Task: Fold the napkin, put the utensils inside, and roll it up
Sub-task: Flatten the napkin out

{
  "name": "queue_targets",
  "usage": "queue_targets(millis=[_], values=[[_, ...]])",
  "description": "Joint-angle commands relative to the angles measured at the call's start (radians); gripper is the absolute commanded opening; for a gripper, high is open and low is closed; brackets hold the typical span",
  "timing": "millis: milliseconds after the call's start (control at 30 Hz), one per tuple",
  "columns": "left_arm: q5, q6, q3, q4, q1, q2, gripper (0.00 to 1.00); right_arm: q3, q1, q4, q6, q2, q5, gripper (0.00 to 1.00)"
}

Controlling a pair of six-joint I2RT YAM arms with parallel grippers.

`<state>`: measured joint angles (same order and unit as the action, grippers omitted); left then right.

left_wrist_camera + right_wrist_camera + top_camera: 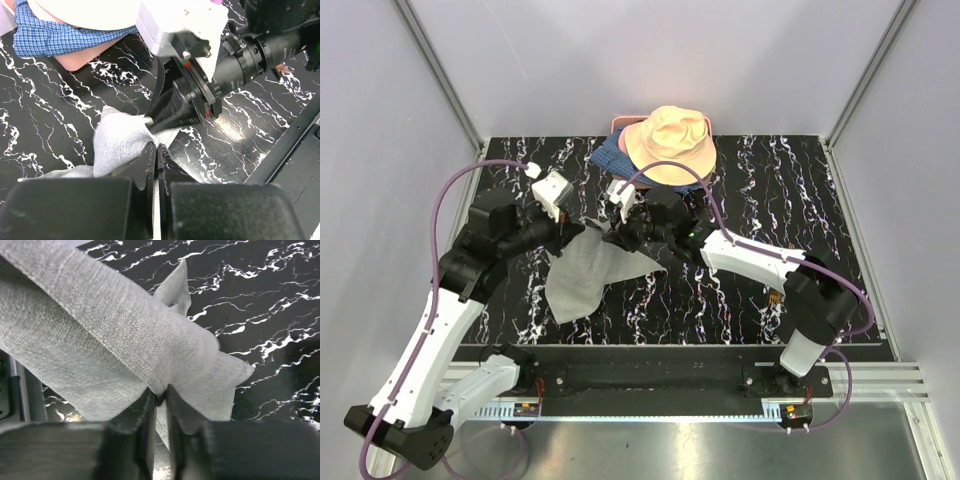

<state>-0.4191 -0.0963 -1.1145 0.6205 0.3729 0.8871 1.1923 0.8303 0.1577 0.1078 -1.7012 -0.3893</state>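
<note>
— Top external view: where is the napkin (pixel 588 272) found?
— It is held up over the black marble table (pixel 770 200), hanging in folds. It is pinched by the left gripper (pixel 156 149) and clamped by the right gripper (pixel 159 396).
</note>
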Motion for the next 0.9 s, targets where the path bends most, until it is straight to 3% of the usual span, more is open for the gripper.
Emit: queue_targets(millis=[0,33,233,300,433,533,567,600,700,800,867], values=[[-0.027,-0.017,0.01,-0.03,-0.002,-0.014,0.0,0.043,0.0,0.023,0.055,0.021,0.052,0.06],[-0.017,-0.016,0.013,-0.028,-0.002,-0.014,0.0,0.036,0.0,0.023,0.067,0.031,0.064,0.0],[-0.02,0.047,0.013,-0.054,0.001,0.03,0.0,-0.017,-0.003,0.023,0.099,0.084,0.326,0.0],[-0.009,0.116,0.033,-0.106,0.024,0.07,0.0,-0.045,-0.034,0.016,0.083,0.103,0.439,0.0],[0.052,0.283,0.123,-0.284,0.131,0.15,0.02,-0.17,-0.18,-0.014,-0.029,0.176,0.518,0.0],[0.062,0.447,0.223,-0.496,0.257,0.234,0.34,-0.278,-0.266,-0.02,-0.062,0.236,0.59,0.0],[0.06,0.508,0.241,-0.575,0.312,0.283,0.49,-0.299,-0.275,-0.021,-0.071,0.248,0.613,0.0],[0.063,0.521,0.257,-0.59,0.336,0.305,0.78,-0.321,-0.292,-0.023,-0.08,0.258,0.65,0.0],[0.149,0.53,0.278,-0.573,0.374,0.316,0.91,-0.387,-0.31,-0.027,-0.14,0.276,0.702,0.0],[0.389,0.527,0.307,-0.48,0.37,0.225,0.99,-0.399,-0.312,-0.053,-0.178,0.262,0.708,0.0],[0.569,0.533,0.343,-0.418,0.344,0.153,0.99,-0.393,-0.313,-0.05,-0.181,0.256,0.708,0.0]])
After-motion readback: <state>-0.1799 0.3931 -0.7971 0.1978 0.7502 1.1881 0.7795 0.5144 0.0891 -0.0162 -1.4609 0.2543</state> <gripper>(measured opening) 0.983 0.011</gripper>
